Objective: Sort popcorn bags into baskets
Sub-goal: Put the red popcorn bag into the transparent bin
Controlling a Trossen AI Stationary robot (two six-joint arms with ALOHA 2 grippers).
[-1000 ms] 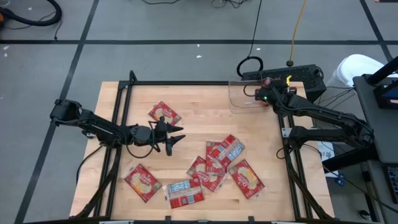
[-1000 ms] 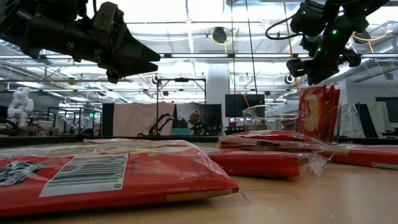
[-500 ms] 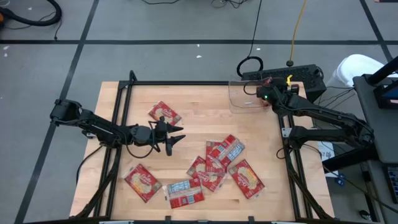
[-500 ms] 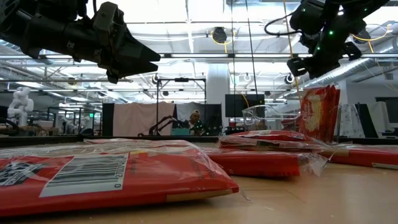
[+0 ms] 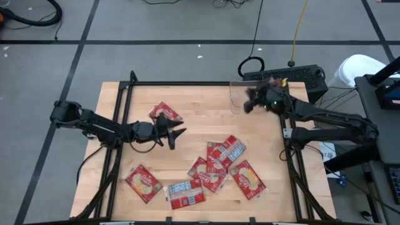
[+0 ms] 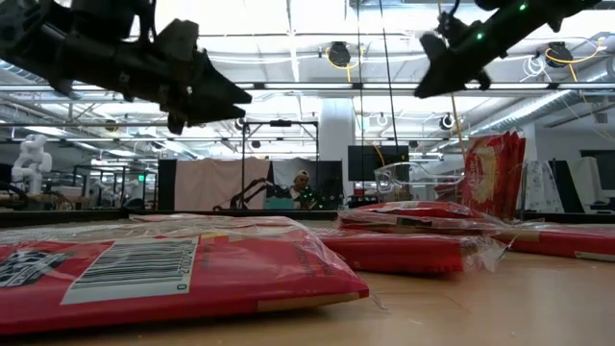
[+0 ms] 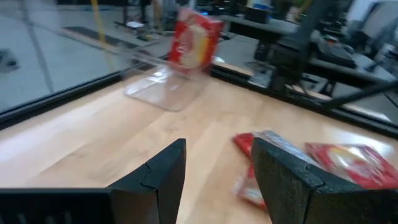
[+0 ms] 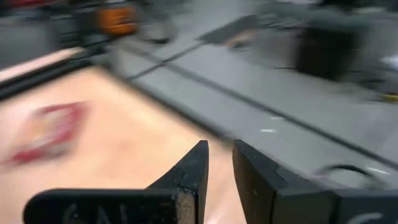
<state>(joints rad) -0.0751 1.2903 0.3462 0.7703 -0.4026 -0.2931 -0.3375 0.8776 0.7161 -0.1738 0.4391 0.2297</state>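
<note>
Between placements, by the look of it. Left gripper [image 5: 175,135] above the surface's [image 5: 200,115] middle, jaws spread, empty, beside the far-left bag [image 5: 164,113]. Loose popcorn bags [image 5: 219,165] toward the near edge. Right gripper [image 5: 249,103] at the far-right corner by the clear basket [image 7: 163,92], several bags [image 7: 194,40] upright inside, jaws narrowly parted, pinching nothing. Next: descent onto a loose bag.

Red popcorn bags [image 5: 225,152] carry yellow-cream rounds or white barcode panels; the basket [image 7: 163,90] is clear; the table [image 5: 200,119] is pale wood.
</note>
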